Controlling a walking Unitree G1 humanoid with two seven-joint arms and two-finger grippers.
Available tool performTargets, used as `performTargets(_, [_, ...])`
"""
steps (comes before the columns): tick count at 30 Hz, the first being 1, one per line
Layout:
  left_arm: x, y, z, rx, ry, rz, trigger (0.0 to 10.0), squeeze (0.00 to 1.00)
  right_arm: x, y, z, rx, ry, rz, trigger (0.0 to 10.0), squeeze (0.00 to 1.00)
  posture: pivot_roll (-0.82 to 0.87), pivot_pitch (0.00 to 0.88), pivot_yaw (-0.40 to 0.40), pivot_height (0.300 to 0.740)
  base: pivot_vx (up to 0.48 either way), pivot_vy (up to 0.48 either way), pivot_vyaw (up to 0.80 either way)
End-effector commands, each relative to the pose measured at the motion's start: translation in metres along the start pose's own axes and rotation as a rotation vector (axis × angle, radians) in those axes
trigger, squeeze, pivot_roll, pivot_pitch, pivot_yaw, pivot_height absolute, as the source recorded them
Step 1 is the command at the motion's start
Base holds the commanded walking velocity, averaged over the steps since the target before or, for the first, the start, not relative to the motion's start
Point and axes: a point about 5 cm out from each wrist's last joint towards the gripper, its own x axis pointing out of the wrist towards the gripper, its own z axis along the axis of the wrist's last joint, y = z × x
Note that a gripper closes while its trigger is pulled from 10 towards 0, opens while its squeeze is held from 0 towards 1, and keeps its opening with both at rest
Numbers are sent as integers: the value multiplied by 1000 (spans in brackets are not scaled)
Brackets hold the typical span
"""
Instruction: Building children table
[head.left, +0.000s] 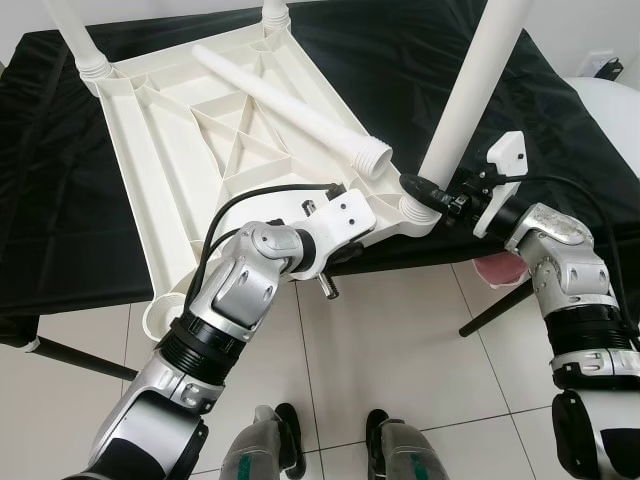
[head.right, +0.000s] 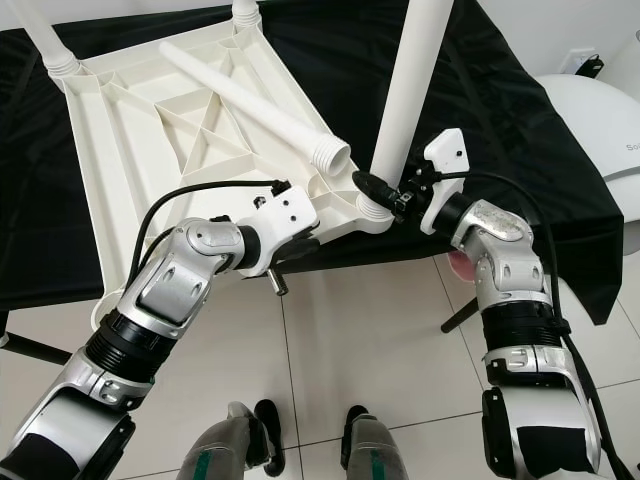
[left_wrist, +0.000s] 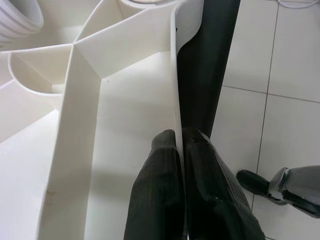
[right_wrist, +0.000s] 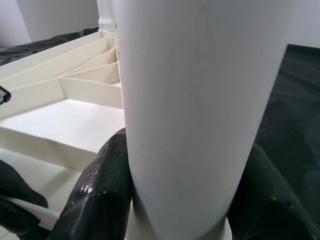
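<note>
Step in hand (my read): seating/screwing the near-corner leg into its socket. The black-draped desk (head.left: 60, 180) carries the upside-down white ribbed plastic children's tabletop (head.left: 200, 150), its near edge hanging over the desk front. To do it well: keep the leg square to the socket so threads don't cross, turn w/ the right, and let the left stop the top from spinning or sliding off the edge.

The upright white plastic tube leg (head.right: 408, 90) stands in the near right corner socket. A loose white tube leg with threaded end (head.left: 290, 105) lies diagonally across the ribs, untouched; two more legs stand at the far corners.

Left arm: elbow bent, forearm reaching up to the near rim. Left end effector (left_wrist: 183, 150) is closed, pinching the thin rim wall betw. both fingers.

Right arm: elbow bent, wrist angled inward to the leg base. Right end effector (right_wrist: 180, 190) clamps the upright leg low down, one finger each side, just above the socket.
</note>
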Motion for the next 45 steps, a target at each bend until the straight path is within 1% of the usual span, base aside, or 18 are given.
performTargets(1, [-5,8,13,48,-45,108,10000,0,-1,2,-1,23,-22,-28,10000,0,-128,211,55,740,0,0,0])
performTargets(2, [-5,8,13,48,-46,108,10000,0,0,6,0,30,-36,-44,10000,0,-132,213,56,740,0,0,0])
performTargets(7, [-5,8,14,48,-47,108,10000,0,0,10,1,37,-50,-55,10000,0,-132,213,56,740,0,0,0])
performTargets(9, [-4,8,14,47,-48,108,10000,0,0,16,3,49,-75,-70,10000,0,-136,216,57,740,0,0,0])
performTargets(15, [-4,8,14,47,-48,108,10000,0,1,21,5,49,-96,-89,10000,0,-136,216,57,740,0,0,0])
performTargets(18, [-4,8,14,47,-48,108,10000,0,3,27,9,49,-128,-123,10000,0,-137,217,57,740,0,0,0])
performTargets(21, [-4,8,14,46,-47,109,10000,0,3,29,11,50,-136,-135,10000,0,-137,217,57,740,0,0,0])
performTargets(24, [-4,8,13,46,-46,110,10000,0,6,35,14,55,-166,-185,10000,0,-134,216,55,740,0,0,0])
performTargets(29, [-4,8,13,46,-47,110,10000,0,7,41,15,66,-173,-236,10000,0,-134,216,55,740,0,0,0])
performTargets(30, [-4,8,13,45,-47,110,10000,0,8,42,15,74,-173,-266,10000,0,-134,216,55,740,0,0,0])
performTargets(32, [-4,8,13,45,-47,110,10000,0,8,42,15,74,-173,-266,10000,0,-134,216,55,740,0,0,0])
performTargets(33, [-4,8,14,45,-48,109,10000,0,9,45,15,72,-167,-299,10000,0,-134,216,55,740,0,0,0])
performTargets(35, [-4,8,14,45,-48,109,10000,0,9,45,15,72,-167,-299,10000,0,-134,216,55,740,0,0,0])
performTargets(37, [-4,8,14,45,-48,108,10000,0,11,49,14,72,-156,-347,10000,0,-135,213,54,740,0,0,0])
performTargets(38, [-4,8,14,45,-48,108,10000,0,11,49,14,72,-156,-347,10000,0,-135,213,54,740,0,0,0])
performTargets(40, [-4,8,14,45,-49,107,10000,0,15,56,14,78,-155,-381,10000,0,-134,208,51,740,0,0,0])
performTargets(41, [-4,8,14,45,-49,107,10000,0,15,56,14,78,-155,-381,10000,0,-134,208,51,740,0,0,0])
performTargets(45, [-3,7,14,46,-51,110,10000,0,21,67,17,96,-171,-418,10000,0,-133,202,45,740,0,0,0])
